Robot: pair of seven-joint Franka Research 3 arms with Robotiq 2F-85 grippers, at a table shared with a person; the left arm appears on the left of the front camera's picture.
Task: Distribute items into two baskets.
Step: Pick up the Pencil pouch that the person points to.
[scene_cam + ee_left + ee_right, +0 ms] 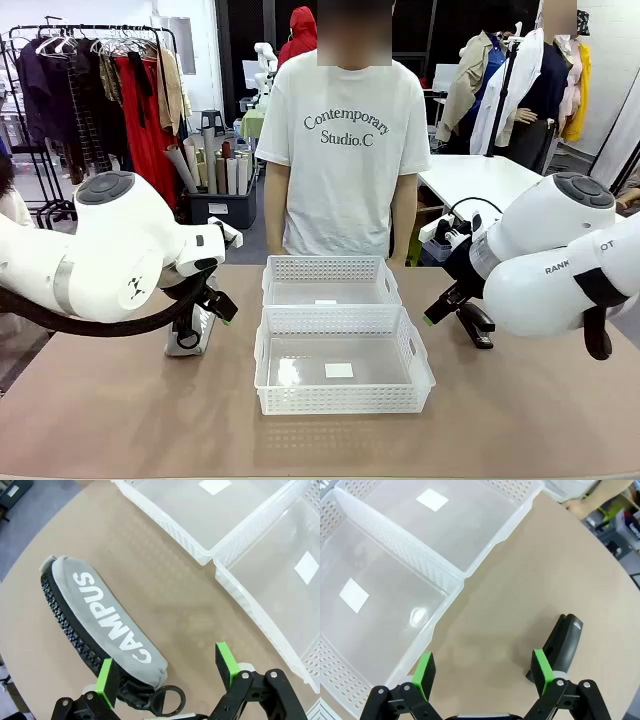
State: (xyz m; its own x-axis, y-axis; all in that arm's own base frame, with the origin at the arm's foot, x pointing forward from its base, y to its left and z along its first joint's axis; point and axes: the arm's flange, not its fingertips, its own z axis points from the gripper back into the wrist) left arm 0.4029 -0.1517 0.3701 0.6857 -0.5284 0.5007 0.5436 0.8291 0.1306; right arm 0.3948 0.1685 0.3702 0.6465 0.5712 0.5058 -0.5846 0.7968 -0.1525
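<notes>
Front view looks across the desk [120, 420] toward the person [345, 150] at its far edge; both wrist views look down from close, sharing the baskets [175, 534].

On the tan worktop [120, 420] two white baskets [340, 398] touch, one behind the other. A grey pouch [107, 625] lies near its left edge, a black stapler [562, 647] near its right.
</notes>
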